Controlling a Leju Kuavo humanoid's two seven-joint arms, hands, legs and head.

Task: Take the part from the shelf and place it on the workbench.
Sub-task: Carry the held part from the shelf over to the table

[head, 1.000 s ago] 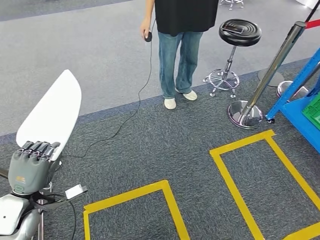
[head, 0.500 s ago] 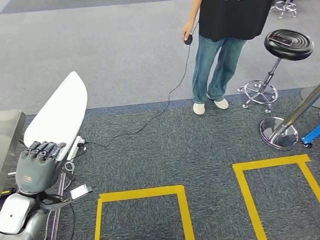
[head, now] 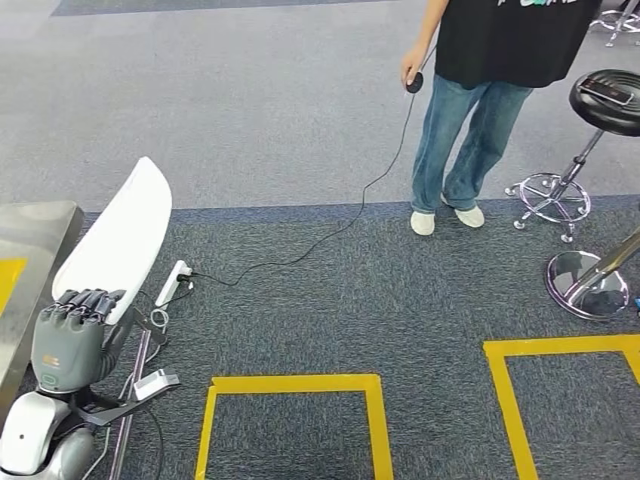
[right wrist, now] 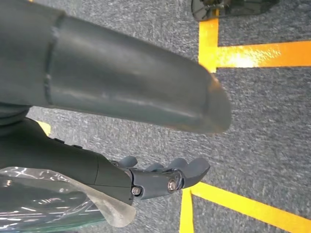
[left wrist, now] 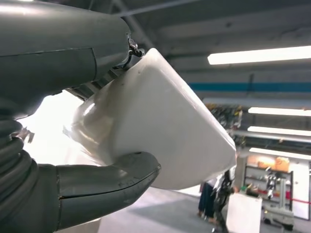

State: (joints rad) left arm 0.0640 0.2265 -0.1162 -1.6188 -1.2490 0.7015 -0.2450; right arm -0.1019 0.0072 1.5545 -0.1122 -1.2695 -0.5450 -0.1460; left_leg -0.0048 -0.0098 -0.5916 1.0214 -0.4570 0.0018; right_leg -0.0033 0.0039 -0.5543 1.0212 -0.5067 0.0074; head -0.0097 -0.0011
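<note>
Because the part [head: 121,235] is long and broad, the left hand [head: 72,340] grips it by its near end alone, fingers curled over the top edge and, as the left wrist view shows, the thumb [left wrist: 110,187] pressed under the white shell [left wrist: 161,126], so that the rest of it juts forward and upward, clear of the robot's body and of the floor; that tilt looks chosen to keep the load from catching on anything during the walk. The right hand [right wrist: 161,177] hangs low over the carpet [right wrist: 264,121] with nothing in it, its fingers loosely apart and only slightly curled, presumably kept out of the way since one hand is enough for the carry. Just beyond the left hand, at the left edge of the head view, a corner of a steel bench [head: 34,235] comes in, which I take for the workbench; the part's far end is near it but apart from it, so the placing is not yet done, and the arm would have to reach leftward over that surface first. On the floor ahead lie yellow tape squares [head: 294,385], likely standing marks, and a power strip [head: 173,282] with a cable [head: 317,240] running away to a person [head: 490,90] who holds a small black controller [head: 413,82] at its end; farther right stand a stool [head: 604,100] and a chrome post base [head: 587,285], well apart from the robot's path.
</note>
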